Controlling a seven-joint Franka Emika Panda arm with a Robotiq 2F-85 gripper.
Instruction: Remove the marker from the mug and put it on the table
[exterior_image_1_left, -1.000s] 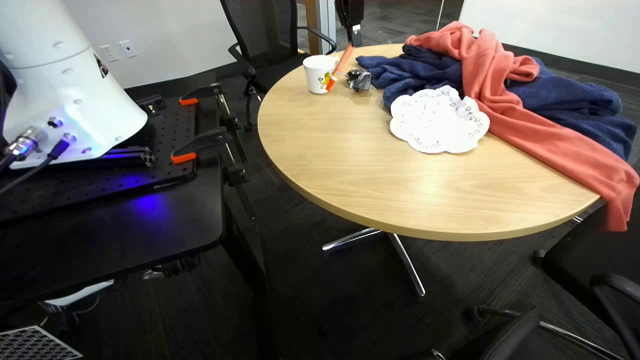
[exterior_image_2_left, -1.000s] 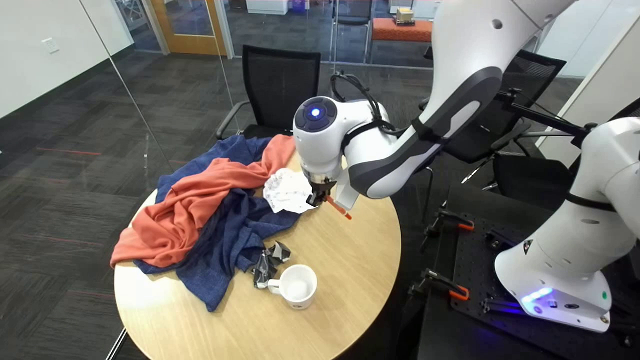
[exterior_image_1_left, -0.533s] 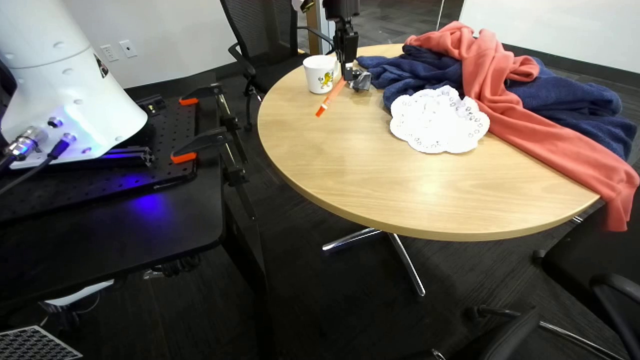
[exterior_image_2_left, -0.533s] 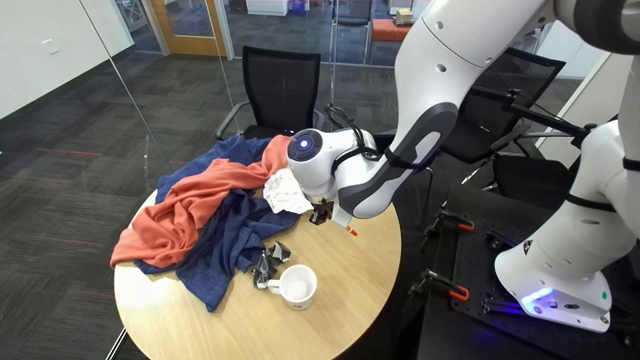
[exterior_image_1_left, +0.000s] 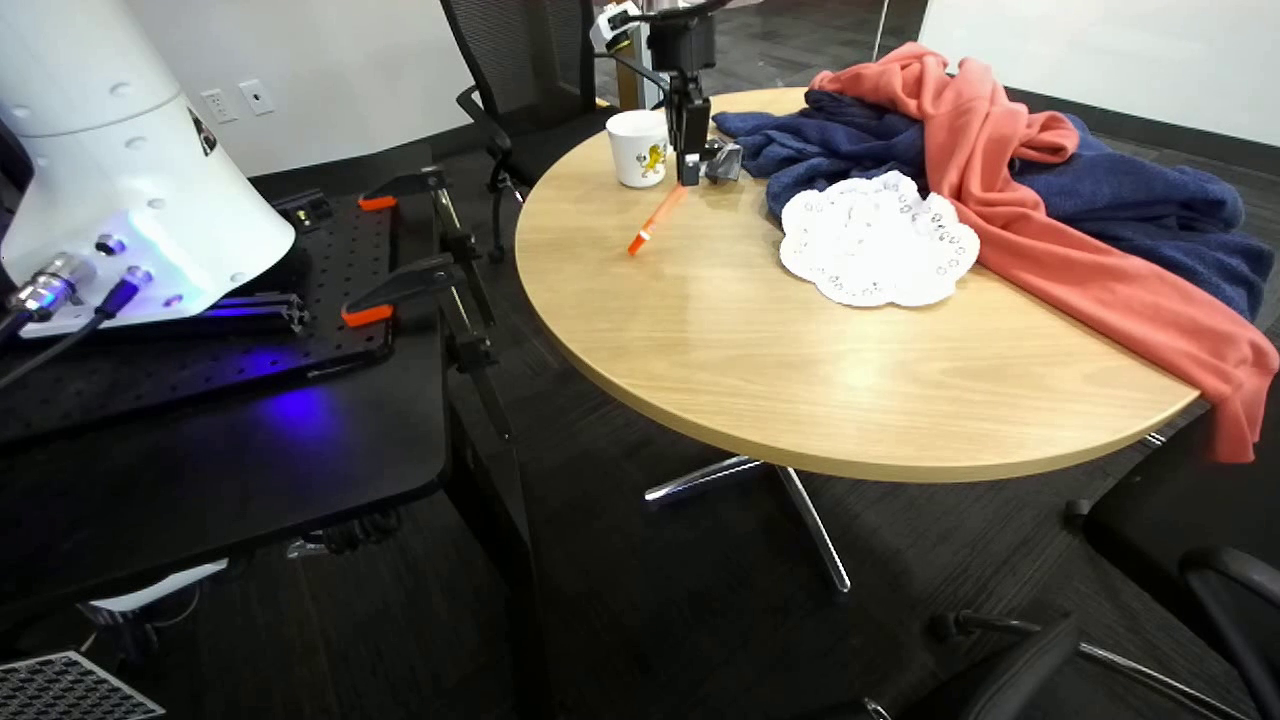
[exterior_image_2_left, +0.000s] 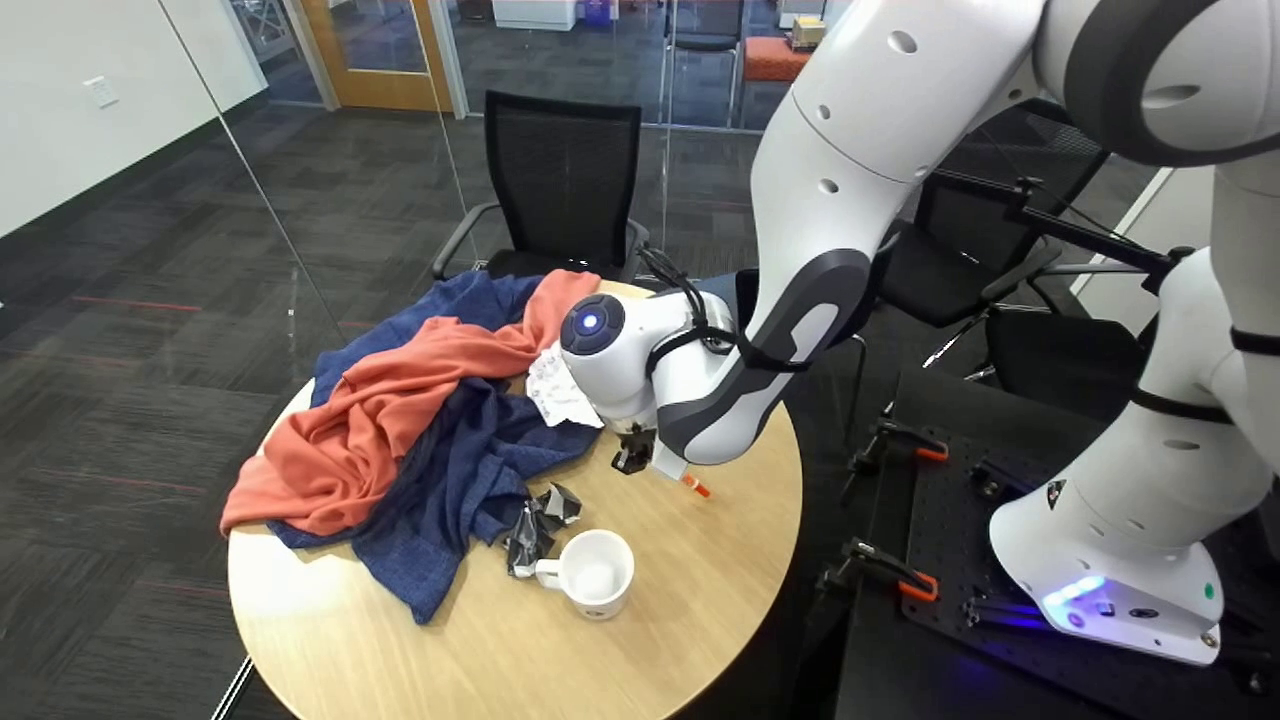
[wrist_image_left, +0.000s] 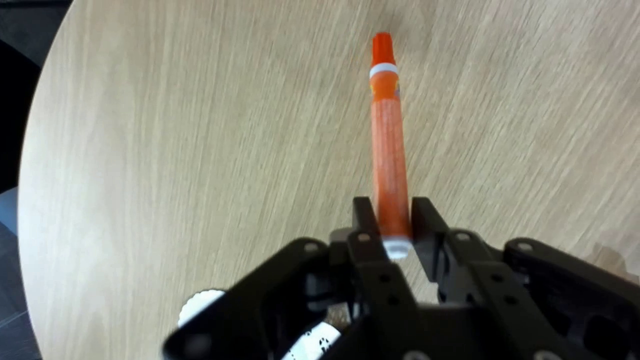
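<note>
Wrist view: my gripper (wrist_image_left: 393, 204) is opening around the marker (wrist_image_left: 389, 145), which points to twelve o'clock. Over the last second I've lowered it toward the table (wrist_image_left: 225, 150), outside the mug (exterior_image_1_left: 634, 150); the release is under way.

1 marker (wrist_image_left: 387, 145), 1 mug (exterior_image_1_left: 634, 150), 1 plate (exterior_image_1_left: 880, 240), 1 table (exterior_image_1_left: 800, 380), 1 arm (exterior_image_2_left: 850, 140), 1 gripper (wrist_image_left: 392, 215), 2 clamps (exterior_image_2_left: 890, 570), 1 black bench (exterior_image_1_left: 300, 460).
</note>
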